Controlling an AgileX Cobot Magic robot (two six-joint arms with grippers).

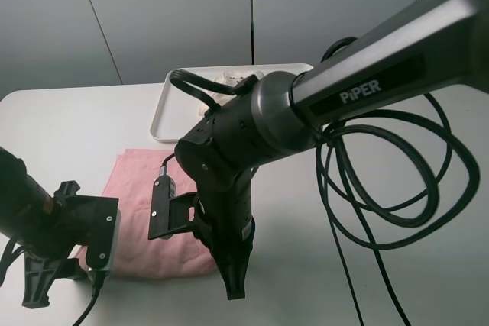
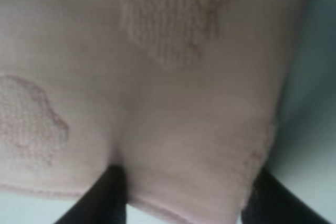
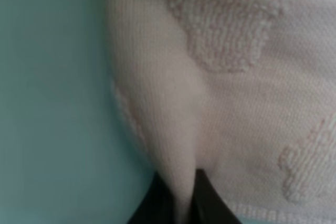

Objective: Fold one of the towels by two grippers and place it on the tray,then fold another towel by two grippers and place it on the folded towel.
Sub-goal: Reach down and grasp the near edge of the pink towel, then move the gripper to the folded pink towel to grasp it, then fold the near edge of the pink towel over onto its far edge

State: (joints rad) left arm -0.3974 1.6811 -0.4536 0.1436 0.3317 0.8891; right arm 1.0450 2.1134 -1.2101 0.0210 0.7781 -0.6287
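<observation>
So the pink towel (image 1: 141, 181) is lying flat on the white table (image 1: 69, 120), in front of the tray (image 1: 163, 116) and apart from it, not on it. The tray sits at the back of the table, and there's a pale lumpy thing (image 1: 229, 79) in it, but the right arm covers most of that, so I can't tell what it is. Both grippers are down at the towel's near edge, one at each end. The right gripper (image 3: 178, 203) is clenched tight on the towel: in its wrist view you can see a ridge of pink cloth pulled up and pinched right between the two black fingers, with bare table beside it. From the high camera it points straight down at the towel's near right corner. The left gripper (image 2: 184, 203) is a different story. Its fingers (image 2: 107, 198) stand apart on either side of the towel's hem with the cloth lying between them, so they look released to me, not squeezing anything. Embossed terry patches show up in both close views. Black cables (image 1: 397, 188) loop off the right arm over the table.
</observation>
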